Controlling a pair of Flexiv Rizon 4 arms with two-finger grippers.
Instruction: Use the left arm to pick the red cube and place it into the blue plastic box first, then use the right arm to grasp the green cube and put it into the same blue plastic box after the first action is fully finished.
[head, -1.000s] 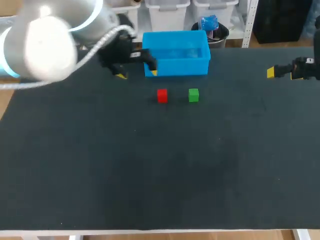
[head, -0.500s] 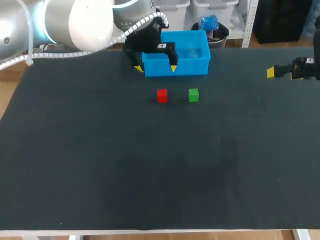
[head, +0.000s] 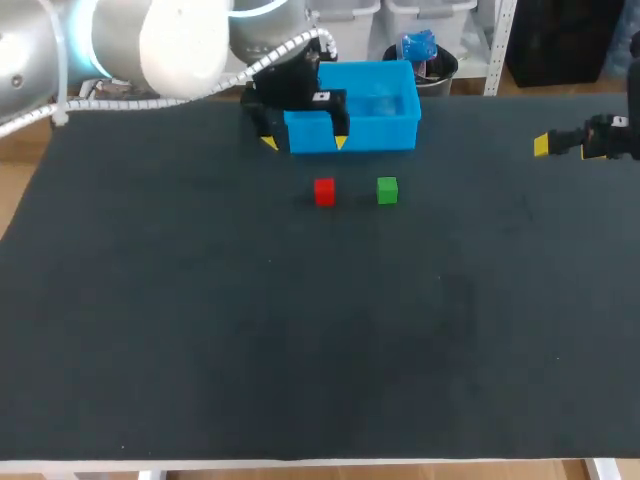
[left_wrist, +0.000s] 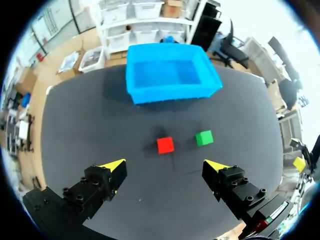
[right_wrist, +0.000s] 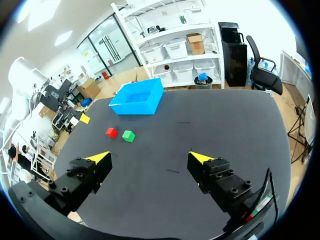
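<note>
left claw spread wide, empty, above table at front-left wall of blue box. red cube on table in front of box, ahead of left claw, untouched. green cube near red cube, not touching. box interior bare. right claw spread, empty, at table's right side, well apart from cubes.

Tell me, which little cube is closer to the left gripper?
The red cube. It sits straight ahead of the open left gripper, while the green cube lies off to its side.
</note>
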